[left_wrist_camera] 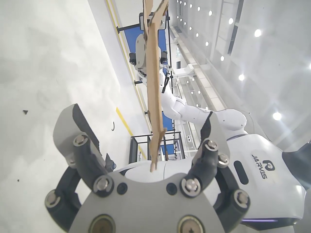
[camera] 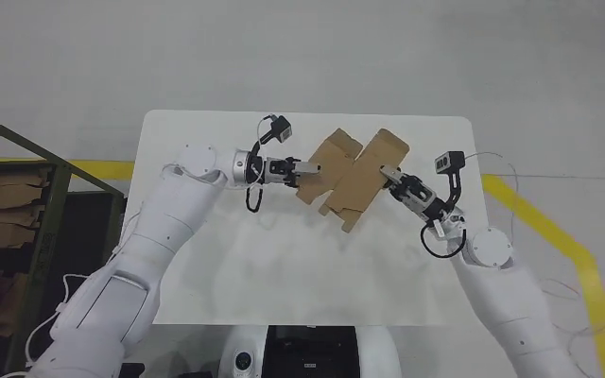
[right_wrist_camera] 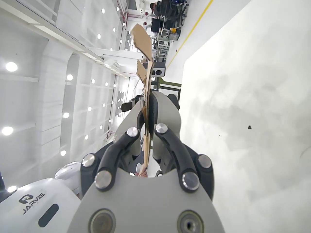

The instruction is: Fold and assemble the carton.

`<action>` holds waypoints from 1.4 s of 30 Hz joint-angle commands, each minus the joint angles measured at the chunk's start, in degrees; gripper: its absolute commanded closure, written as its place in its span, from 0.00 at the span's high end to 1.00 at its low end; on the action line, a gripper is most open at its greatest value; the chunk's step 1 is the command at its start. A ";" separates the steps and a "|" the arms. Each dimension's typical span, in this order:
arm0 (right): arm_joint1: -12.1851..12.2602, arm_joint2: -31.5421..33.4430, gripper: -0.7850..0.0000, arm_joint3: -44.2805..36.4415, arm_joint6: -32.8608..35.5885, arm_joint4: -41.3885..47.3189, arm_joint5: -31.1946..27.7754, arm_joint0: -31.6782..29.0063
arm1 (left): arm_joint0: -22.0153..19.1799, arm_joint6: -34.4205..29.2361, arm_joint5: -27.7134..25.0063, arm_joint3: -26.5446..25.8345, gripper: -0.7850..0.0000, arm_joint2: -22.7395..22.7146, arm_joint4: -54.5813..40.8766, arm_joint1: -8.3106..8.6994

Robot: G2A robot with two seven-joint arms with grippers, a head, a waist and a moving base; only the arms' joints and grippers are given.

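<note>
The brown carton [camera: 354,170] is still flat. It is over the white table [camera: 236,265], close to the middle of the far edge. Its flaps stick out toward that far edge.

The right claw [camera: 386,173] is at the carton's right side. In the right wrist view its fingers [right_wrist_camera: 167,107] are pressed tight on the cardboard [right_wrist_camera: 142,42].

The left claw [camera: 310,168] is at the carton's left side. In the left wrist view its fingers [left_wrist_camera: 75,120] are wide apart. The thin edge of the carton [left_wrist_camera: 153,86] sits between them, and they do not squeeze it.

A green rack [camera: 28,208] with more cardboard stands past the table's left edge.
</note>
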 commanded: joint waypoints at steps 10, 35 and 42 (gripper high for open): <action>-1.01 -1.56 0.00 -2.86 -8.92 -3.30 -0.40 -3.27 | -0.04 2.98 0.18 1.04 0.33 0.42 -0.21 -0.54; -1.56 0.96 1.00 -1.47 -4.39 -2.86 -2.23 -3.07 | 0.29 -0.17 0.84 0.99 0.00 -1.11 -0.13 -0.18; -1.19 2.23 1.00 3.51 9.18 2.46 -2.85 0.69 | -1.02 -4.09 2.09 1.96 0.00 -0.77 0.98 -0.02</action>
